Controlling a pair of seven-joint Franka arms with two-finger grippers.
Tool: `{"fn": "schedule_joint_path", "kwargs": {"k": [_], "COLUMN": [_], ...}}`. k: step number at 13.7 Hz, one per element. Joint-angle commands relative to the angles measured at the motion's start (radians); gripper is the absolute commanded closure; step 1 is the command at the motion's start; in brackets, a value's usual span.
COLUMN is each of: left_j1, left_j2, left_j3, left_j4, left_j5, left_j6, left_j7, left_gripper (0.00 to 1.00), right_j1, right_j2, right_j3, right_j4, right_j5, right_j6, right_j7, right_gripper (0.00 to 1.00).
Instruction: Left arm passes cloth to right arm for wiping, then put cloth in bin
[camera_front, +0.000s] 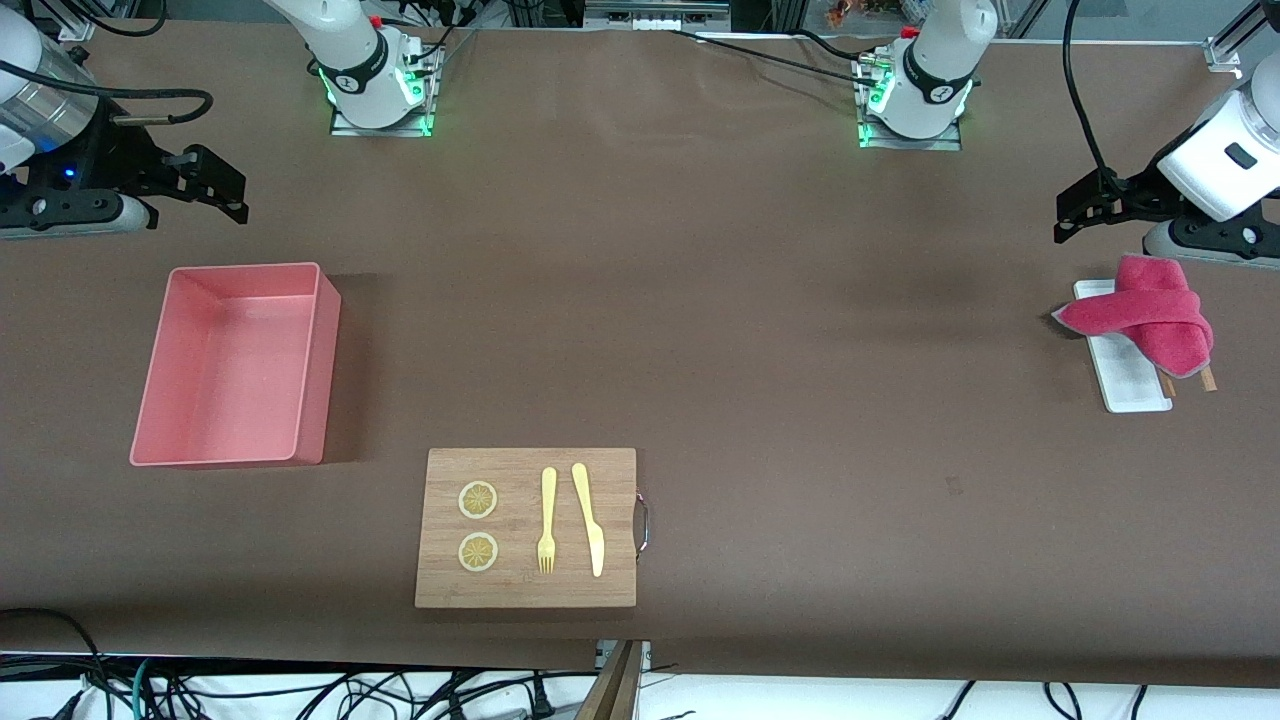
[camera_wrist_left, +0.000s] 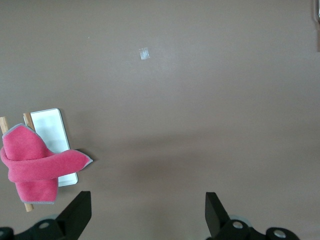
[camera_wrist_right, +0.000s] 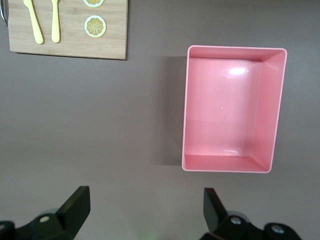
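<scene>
- Right gripper (camera_front: 225, 195), hanging over bare table at the right arm's end, fingers spread, nothing between them.
- Pink bin (camera_front: 232, 365), on the table near that gripper, open top up.
- Wooden cutting board (camera_front: 527, 527) nearer the front camera, bearing two lemon slices (camera_front: 478, 526), fork (camera_front: 547, 521), knife (camera_front: 589, 518).
- Red cloth (camera_front: 1148, 313), bunched on a small white tray (camera_front: 1130, 375).
- Left gripper (camera_front: 1075, 215), over the table just beside the cloth, fingers spread, empty.

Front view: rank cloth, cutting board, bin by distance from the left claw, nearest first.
1. cloth: on the white tray, just below the open left claw, at the left arm's end.
2. cutting board: mid-table, nearest the front camera.
3. bin: at the right arm's end.
</scene>
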Motion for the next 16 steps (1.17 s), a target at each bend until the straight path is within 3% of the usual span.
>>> {"fn": "schedule_joint_path", "kwargs": {"k": [1,11,16], "left_j1": [0.002,0.022,0.111], "left_j2": [-0.008,-0.007,0.036], "left_j3": [0.0,0.008,0.009], "left_j4": [0.002,-0.001,-0.001], "left_j5": [-0.003,-0.001,0.0], "left_j6": [-0.011,-0.035,-0.075], "left_j7": [-0.013,0.011,0.275], "left_gripper": [0.0,0.0,0.0], "right_j1": [-0.007,-0.007,-0.007], "right_j2": [-0.015,-0.014,-0.015], "right_j3": [0.002,0.002,0.003], "right_j4": [-0.013,-0.011,-0.011], "right_j5": [0.01,0.01,0.01], "right_j6": [-0.002,0.004,0.001], "right_j7": [-0.011,-0.012,-0.002], "right_gripper": [0.0,0.0,0.0]}}
